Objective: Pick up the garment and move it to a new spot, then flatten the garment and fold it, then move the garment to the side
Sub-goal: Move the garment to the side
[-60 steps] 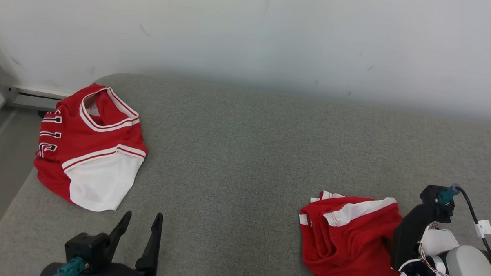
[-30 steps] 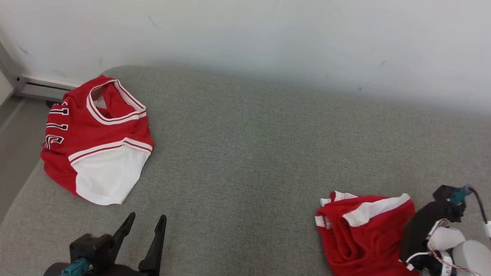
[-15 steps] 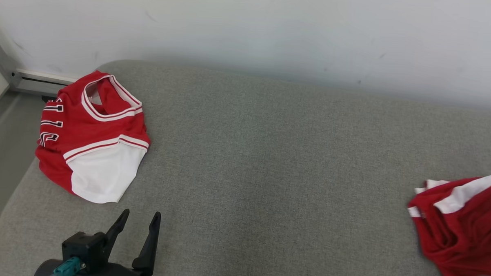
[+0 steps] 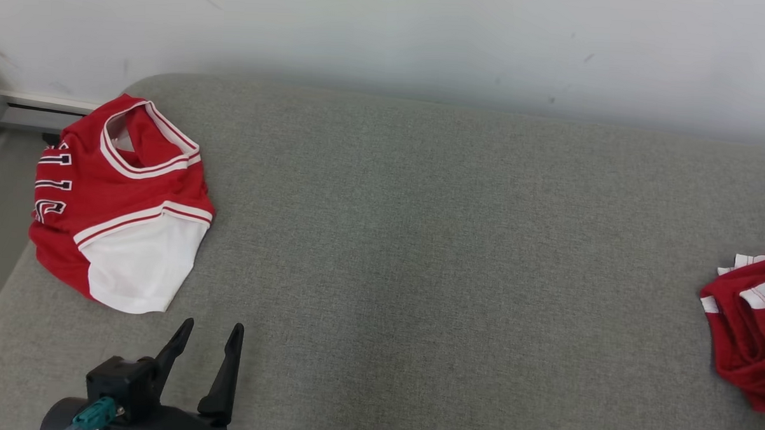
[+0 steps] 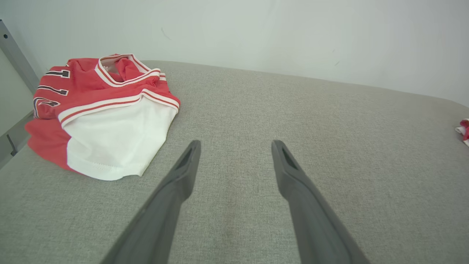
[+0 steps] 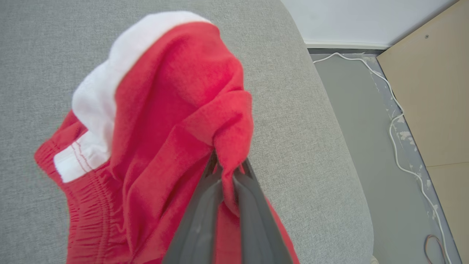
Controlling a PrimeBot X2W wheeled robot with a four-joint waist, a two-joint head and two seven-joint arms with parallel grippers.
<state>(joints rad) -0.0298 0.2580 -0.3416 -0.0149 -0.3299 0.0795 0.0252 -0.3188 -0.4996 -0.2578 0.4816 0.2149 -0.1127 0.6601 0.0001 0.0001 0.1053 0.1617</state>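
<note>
Two red garments in play over the grey padded surface (image 4: 420,242). The red-and-white shorts (image 4: 751,330) are at three o'clock in the head view, with a bunched fold pinched tight by the right pincer (image 6: 227,170) (clear from its wrist). The folded jersey (image 4: 119,199) lies at ten o'clock. The left pincer (image 4: 212,325), spread wide and empty, hovers at seven.

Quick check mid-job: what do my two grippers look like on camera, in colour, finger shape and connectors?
The left gripper has a blocky black body with a teal connector at its base. Its two long dark grey fingers taper to narrow tips, each with a slot-like recess near the end. The right gripper has the same slim, matte dark grey build. No markings are visible.
</note>
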